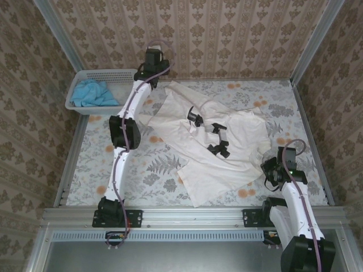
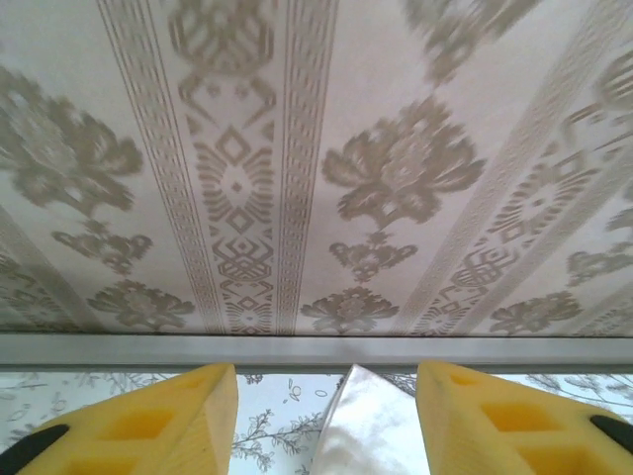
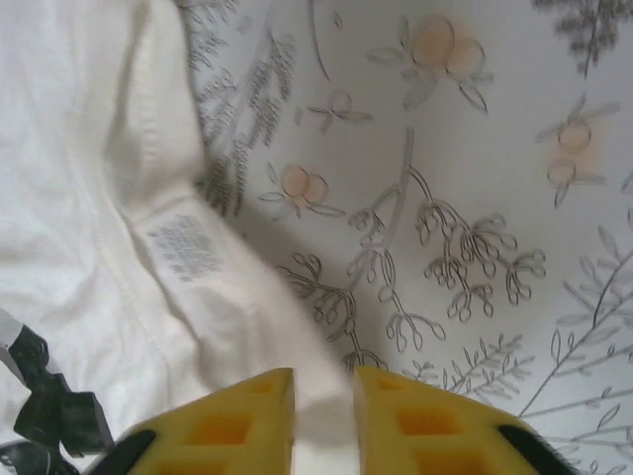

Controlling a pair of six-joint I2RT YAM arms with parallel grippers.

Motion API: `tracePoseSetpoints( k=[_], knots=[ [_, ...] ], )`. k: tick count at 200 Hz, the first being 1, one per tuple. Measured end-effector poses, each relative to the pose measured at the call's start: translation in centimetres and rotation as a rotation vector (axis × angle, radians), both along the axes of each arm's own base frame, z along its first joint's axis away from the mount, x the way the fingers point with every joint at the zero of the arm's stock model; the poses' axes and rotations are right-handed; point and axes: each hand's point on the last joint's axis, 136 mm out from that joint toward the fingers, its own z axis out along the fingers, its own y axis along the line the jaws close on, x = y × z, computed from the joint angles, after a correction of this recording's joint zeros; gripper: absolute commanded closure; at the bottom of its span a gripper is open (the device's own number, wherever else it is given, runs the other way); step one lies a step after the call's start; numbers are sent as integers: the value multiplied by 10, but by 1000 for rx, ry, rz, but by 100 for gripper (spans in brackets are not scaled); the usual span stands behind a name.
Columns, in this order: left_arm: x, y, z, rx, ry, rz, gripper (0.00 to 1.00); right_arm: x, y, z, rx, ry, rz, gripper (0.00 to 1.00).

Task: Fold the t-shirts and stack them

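Damask wallpaper lines three sides of the surface, which is covered in a pale cloth printed with ferns and orange blossoms. Across the middle of it lies the cream-white t-shirt, rumpled and partly doubled over itself, with black printed marks showing on top. Its near edge hangs toward the arms' side and its far corner points at the back wall. The sky-blue t-shirt sits bunched inside a white perforated basket in the far left corner, well apart from the cream one.

The left arm reaches to the far edge beside the basket. In its wrist view the left gripper faces the wall, with yellow fingers standing wide apart. A peak of white cloth rises in the gap nearer one finger, and neither finger presses on it.

The right gripper is at the shirt's right-hand edge — its fingers are drawn close, leaving a narrow slot with the shirt's hem lying in it. Whether they pinch the hem or merely straddle it, I cannot tell. Just beyond the fingers a care label shows on the turned-over fabric, and a patch of the black print shows at the lower left.
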Motion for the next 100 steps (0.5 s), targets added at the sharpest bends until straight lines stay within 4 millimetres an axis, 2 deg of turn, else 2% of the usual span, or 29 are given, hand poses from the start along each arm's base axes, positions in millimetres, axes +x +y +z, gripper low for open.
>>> tracePoseSetpoints(
  k=[19,37,56,69,79,90,100],
  knots=[
    [-30,-7,45,-7,-14,-25,37,4,-4,7,-31,-10,8,50],
    [-72,-14,89,-21,-29,-56,35,15,-6,17,-66,-8,38,44],
    [-116,-22,112,-43,-22,-88,38,44,1,35,-132,-20,124,39],
    [-137,-24,106,-49,10,-103,42,69,11,48,-175,-27,194,37],
    [-149,-25,87,-46,56,-106,44,94,19,56,-201,-33,247,38],
    [-161,-25,53,-35,133,-106,44,122,27,63,-223,-35,294,38],
    [-172,-23,12,-15,219,-98,44,145,29,66,-243,-32,316,38]
  ],
)
